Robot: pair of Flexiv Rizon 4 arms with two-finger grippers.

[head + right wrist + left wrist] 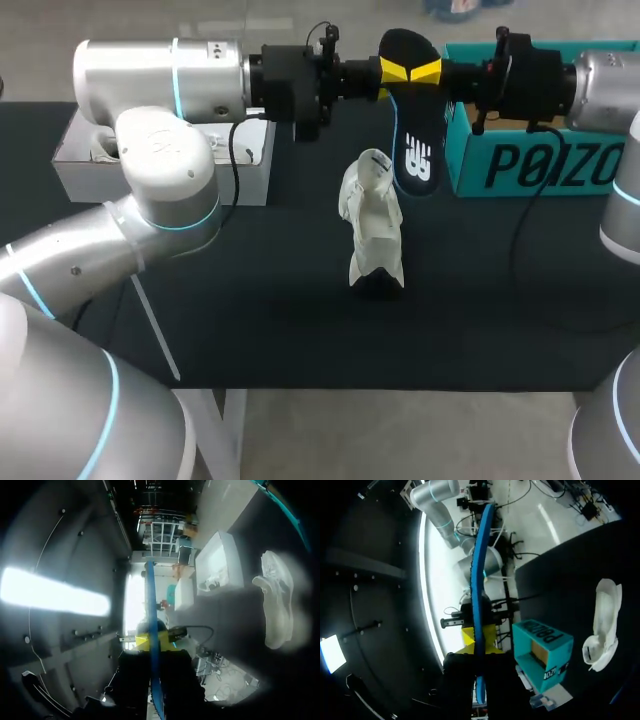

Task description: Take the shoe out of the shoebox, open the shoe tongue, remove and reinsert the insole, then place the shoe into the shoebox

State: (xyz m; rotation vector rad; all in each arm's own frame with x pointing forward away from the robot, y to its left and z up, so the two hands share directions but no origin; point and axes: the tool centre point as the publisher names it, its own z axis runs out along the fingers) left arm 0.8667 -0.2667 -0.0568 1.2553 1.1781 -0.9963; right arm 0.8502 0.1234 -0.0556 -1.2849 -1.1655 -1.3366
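- Two-handed hold on insole (417,140): left gripper (395,70) and right gripper (427,70) tip to tip above far side of table (250,320), coming in from opposite sides, each clamped on same upper end.
- Hanging down from the pinch, long axis near vertical, free end loose just behind shoe (373,235).
- Key relation: shoe below the pinch and nearer the robot, on the table around the middle, long axis front to back, roughly in line with the insole.
- Dark patch at shoe's near end; sole or opening, can't tell.
- Neither arm clearly nearer; shoe about midway, a touch to the left gripper's side. Probably needs one gripper freed to steady shoe before reinsertion.
- Shoebox (530,165) at right, under right arm, well apart from shoe.
- Insole: thin, flat, black top with white logo, blue edge in both wrist views; likely floppy at free end.
- Shoe: off-white, soft crumpled upper, likely to collapse under push.
- Shoebox: teal cardboard, rigid, open top.
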